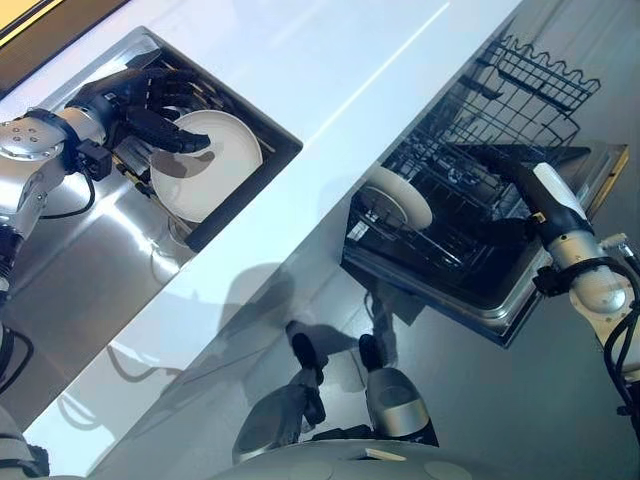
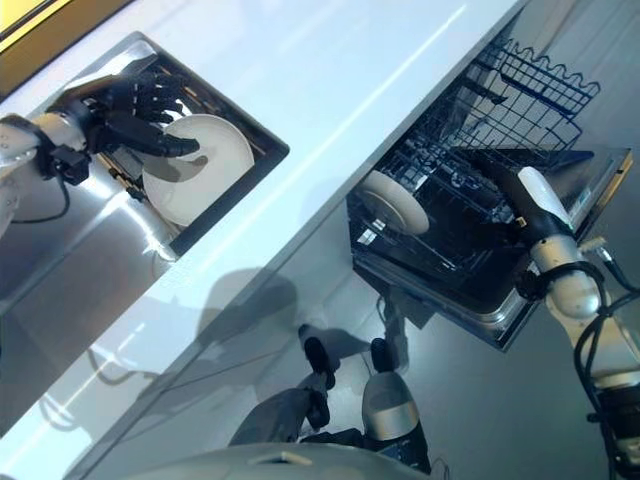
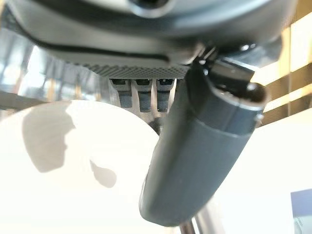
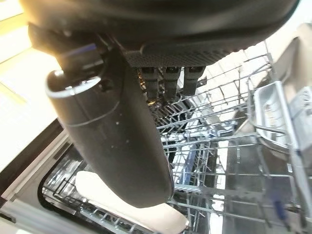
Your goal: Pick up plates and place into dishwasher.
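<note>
Plates: one white plate lies in the steel sink at upper left of the frame, under the left hand, whose thumb stretches across the plate's face with the fingers reaching behind its far rim; a firm grip cannot be told. A second white plate stands on edge in the lower rack of the open dishwasher at right. Right hand hangs over that rack, near the standing plate; its fingers are spread open. White countertop runs diagonally between sink and dishwasher.
</note>
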Available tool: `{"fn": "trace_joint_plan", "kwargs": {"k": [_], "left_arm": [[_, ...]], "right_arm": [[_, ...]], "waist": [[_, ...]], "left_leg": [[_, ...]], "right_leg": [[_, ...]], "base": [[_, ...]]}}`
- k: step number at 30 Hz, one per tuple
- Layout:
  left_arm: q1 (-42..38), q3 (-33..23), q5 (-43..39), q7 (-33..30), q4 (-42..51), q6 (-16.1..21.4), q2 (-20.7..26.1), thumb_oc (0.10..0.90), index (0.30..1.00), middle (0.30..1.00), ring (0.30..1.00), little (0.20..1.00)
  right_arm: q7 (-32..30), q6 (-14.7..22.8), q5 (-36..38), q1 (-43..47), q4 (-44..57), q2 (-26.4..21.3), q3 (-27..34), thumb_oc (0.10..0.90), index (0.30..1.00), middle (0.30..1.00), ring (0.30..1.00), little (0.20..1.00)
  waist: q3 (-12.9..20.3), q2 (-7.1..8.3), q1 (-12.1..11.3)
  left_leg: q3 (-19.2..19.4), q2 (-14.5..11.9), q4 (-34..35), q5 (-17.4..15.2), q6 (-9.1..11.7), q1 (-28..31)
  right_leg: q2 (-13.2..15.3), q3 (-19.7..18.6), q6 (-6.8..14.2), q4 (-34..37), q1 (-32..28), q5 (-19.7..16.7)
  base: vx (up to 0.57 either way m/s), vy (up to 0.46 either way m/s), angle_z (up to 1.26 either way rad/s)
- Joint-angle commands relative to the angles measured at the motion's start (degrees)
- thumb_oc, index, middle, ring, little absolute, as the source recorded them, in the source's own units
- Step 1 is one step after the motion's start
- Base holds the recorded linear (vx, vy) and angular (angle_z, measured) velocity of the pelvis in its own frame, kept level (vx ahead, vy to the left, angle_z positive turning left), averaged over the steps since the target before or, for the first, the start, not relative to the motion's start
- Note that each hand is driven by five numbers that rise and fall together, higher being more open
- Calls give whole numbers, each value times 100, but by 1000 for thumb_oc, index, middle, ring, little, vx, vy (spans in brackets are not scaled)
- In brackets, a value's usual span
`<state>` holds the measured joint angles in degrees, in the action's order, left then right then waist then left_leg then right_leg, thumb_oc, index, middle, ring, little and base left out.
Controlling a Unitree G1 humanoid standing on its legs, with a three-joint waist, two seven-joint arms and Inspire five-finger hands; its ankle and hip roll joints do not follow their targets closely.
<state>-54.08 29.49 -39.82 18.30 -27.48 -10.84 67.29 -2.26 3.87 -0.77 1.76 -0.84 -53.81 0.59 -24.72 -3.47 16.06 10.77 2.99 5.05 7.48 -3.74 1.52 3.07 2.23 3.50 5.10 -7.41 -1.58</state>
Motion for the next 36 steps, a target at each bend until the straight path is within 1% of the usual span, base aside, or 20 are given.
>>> {"fn": "trace_joint_plan", "kwargs": {"k": [1,7,9,11,16,20,28,32,36], "left_arm": [[-617,-240,61,-248,-129,540,88,800,900,900,900,900],[-427,-310,105,-239,-45,496,24,800,900,900,900,900],[-222,-423,79,-204,-94,511,-15,800,900,900,900,900],[-190,-461,66,-204,-139,463,-27,800,900,900,900,900],[-91,-563,39,-80,-417,527,-17,800,900,900,900,900],[-69,-606,27,-83,-573,520,-10,800,900,900,900,900],[-116,-646,-26,-182,-775,652,-55,800,900,900,900,900],[-107,-717,128,-267,-1007,730,-124,800,900,900,900,900],[-99,-744,98,-358,-1149,777,-147,800,900,900,900,900]], "right_arm": [[-175,575,239,-96,575,-368,653,800,900,900,900,900],[-151,513,260,-45,593,-367,608,800,900,900,900,900],[-117,508,237,-67,551,-375,579,800,900,900,900,900],[-99,485,214,-71,551,-378,573,800,900,900,900,900],[-88,455,202,-136,566,-446,606,800,900,900,900,900],[-77,506,199,-199,547,-491,618,800,900,900,900,900],[-48,534,189,-159,511,-541,525,800,900,900,900,900],[31,530,143,-96,461,-598,434,800,900,900,900,900],[79,514,148,-59,444,-652,402,800,900,900,900,900]], "waist": [[895,-271,-216],[916,-260,-242],[933,-249,-245],[935,-244,-241],[911,-207,-223],[878,-178,-207],[822,-139,-197],[771,-112,-183],[735,-84,-168]], "left_leg": [[107,104,-27,-776,259,490],[65,105,-33,-779,257,502],[57,104,-46,-785,249,515],[66,100,-44,-785,252,512],[102,82,-45,-779,256,491],[126,73,-49,-773,252,468],[148,75,-57,-780,238,450],[160,78,-65,-786,227,423],[170,76,-65,-787,221,402]], "right_leg": [[-293,32,362,-504,607,12],[-298,57,343,-526,593,36],[-302,63,329,-534,582,49],[-301,69,331,-518,584,42],[-292,76,343,-500,613,21],[-286,87,349,-493,639,9],[-273,95,351,-522,674,14],[-254,86,357,-570,724,26],[-244,76,363,-594,767,26]], "base": [[-15,-39,-1],[0,0,0],[42,-1,2],[0,0,0],[0,0,0],[0,0,0],[14,14,0],[45,46,0],[33,42,-1]]}}
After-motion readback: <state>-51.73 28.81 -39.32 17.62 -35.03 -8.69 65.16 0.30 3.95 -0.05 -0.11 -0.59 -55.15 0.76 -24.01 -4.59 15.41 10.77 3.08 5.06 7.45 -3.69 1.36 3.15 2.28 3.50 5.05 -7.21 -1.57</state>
